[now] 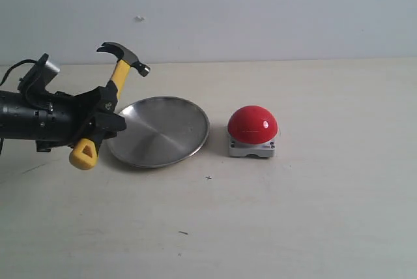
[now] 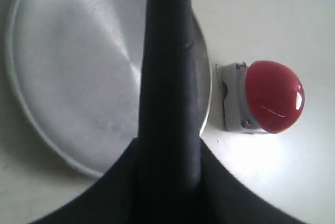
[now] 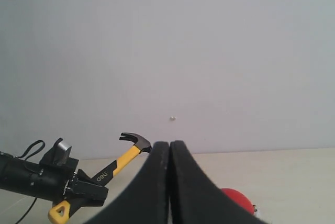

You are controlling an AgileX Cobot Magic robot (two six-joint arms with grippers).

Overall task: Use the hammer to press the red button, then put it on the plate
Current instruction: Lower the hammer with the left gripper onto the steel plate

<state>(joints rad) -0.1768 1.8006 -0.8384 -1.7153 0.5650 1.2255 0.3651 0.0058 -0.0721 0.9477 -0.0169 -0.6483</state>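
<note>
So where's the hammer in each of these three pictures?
Exterior view: left side, hammer held in the left gripper, head up.
Left wrist view: cannot make it out; only a dark bar crosses the middle.
Right wrist view: lower left, slanting up.
Shared landmark: the button, seen in all three.

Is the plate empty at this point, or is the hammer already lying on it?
Empty. The plate shows only bare metal; the hammer is in the air, gripped by the left claw, head up.
</note>
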